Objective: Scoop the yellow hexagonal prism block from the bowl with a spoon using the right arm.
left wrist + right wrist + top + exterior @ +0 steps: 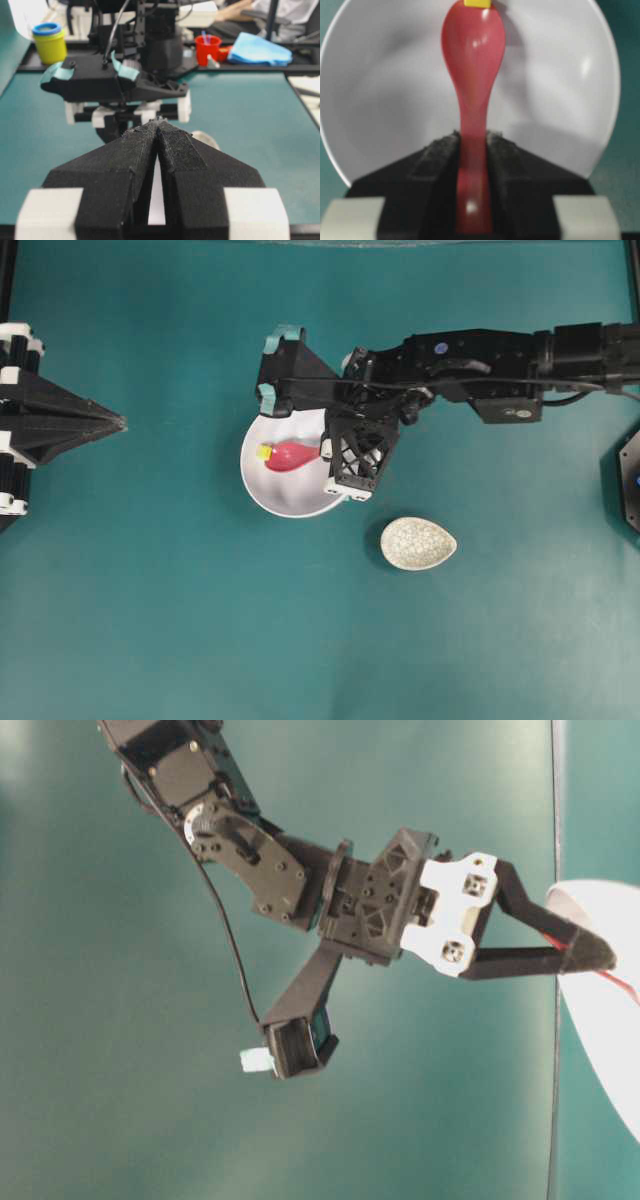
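Note:
The white bowl point(262, 480) sits mid-table. Inside it lies the pink-red spoon point(292, 456), pointing left. The tiny yellow block point(264, 452) rests right at the spoon's tip. My right gripper point(323, 450) is shut on the spoon's handle over the bowl's right side. In the right wrist view the handle runs between the black fingers of the right gripper point(473, 139). The spoon point(473, 45) stretches over the bowl point(560, 90), and the yellow block point(478, 2) lies at the top edge. My left gripper point(120, 423) stays shut and empty at the far left, with its fingertips point(150, 131) together.
A speckled oval spoon rest point(417, 543) lies on the teal table to the right of the bowl and nearer the front. Beyond the table's far edge stand a yellow pot point(50, 44), a red cup point(207, 49) and a blue cloth point(260, 48).

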